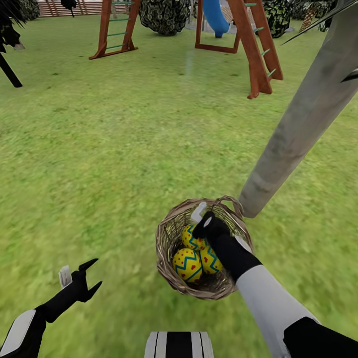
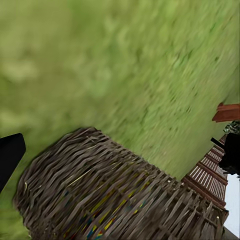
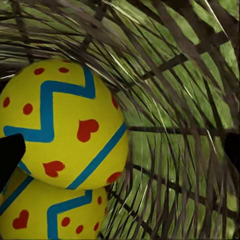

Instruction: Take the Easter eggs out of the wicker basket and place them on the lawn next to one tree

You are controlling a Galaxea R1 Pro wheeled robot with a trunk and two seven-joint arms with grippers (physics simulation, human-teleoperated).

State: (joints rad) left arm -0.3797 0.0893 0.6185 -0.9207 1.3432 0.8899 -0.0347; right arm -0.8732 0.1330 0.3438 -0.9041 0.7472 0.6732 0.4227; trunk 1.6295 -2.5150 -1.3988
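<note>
Right pincer inside wicker basket over 3 eggs.

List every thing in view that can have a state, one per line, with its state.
wicker basket: upright on the lawn, beside the tree trunk, holding three eggs
three Easter eggs: all in the basket, none gripped
right gripper: open, reaching into the basket
left gripper: open, empty, above the grass
tree trunk: standing

The right claw hides part of one egg; the tree is cut off above.
</note>
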